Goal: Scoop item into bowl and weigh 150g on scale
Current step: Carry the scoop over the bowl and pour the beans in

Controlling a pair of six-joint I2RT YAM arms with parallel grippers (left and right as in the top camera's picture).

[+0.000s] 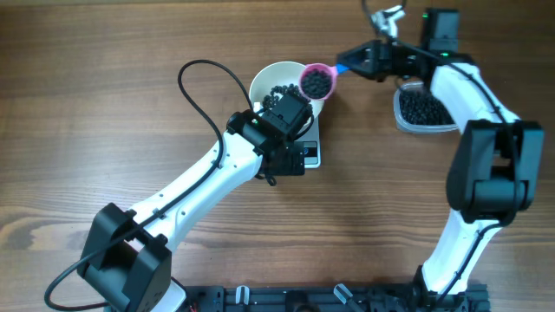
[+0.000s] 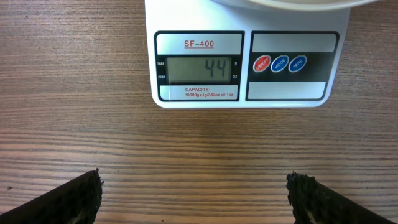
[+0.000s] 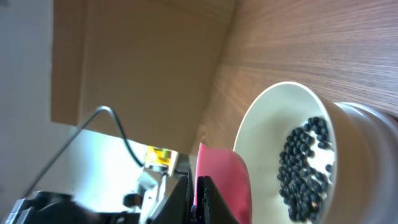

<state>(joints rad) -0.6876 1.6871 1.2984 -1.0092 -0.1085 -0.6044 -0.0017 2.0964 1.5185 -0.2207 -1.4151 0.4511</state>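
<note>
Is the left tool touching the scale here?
Apart. In the left wrist view, bare table lies between the scale and the open left tool, whose fingertips sit low in frame.

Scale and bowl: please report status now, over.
Left gripper open, facing scale, display 44. Right gripper shut on scoop, loaded, over bowl rim. Beans in bowl. Path clear.

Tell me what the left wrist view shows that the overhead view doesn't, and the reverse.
Only the left wrist view: the display of the scale, reading 44, its three buttons, and the left gripper standing open in front of it.

Only the overhead view: the right gripper shut on the blue handle of the pink scoop, loaded with black beans, over the rim of the white bowl; more beans inside the bowl; the clear tub of beans.

Both: the scale, the bowl on it, the wooden table.
</note>
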